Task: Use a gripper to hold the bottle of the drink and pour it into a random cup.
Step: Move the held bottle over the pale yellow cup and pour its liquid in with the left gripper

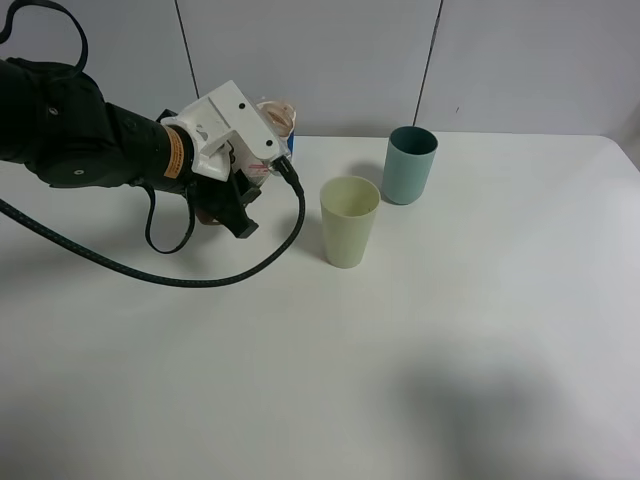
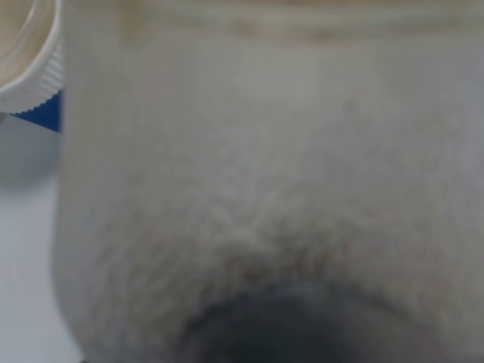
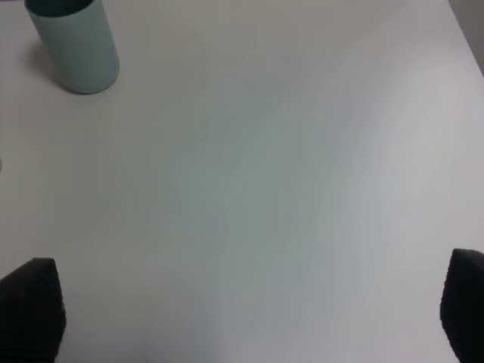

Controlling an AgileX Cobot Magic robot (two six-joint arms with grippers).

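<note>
your widest lane is the bare table [image 1: 480, 350] across the front and down the whole right side. the back-left is blocked: the left gripper [image 1: 245, 185], clamped around the bottle [image 1: 278, 115], hangs there on its bulky arm, with the short blue-and-white cup [image 2: 38, 87] just beside the bottle. the black cable [image 1: 200, 278] loops down to the tabletop left of the yellow-green cup [image 1: 350, 222], narrowing that approach. the teal cup [image 1: 410, 165] stands near it, behind and to its right, with a slim gap between them. under the right gripper [image 3: 246, 310], jaws spread wide, you have bare table, the teal cup well off.
</note>
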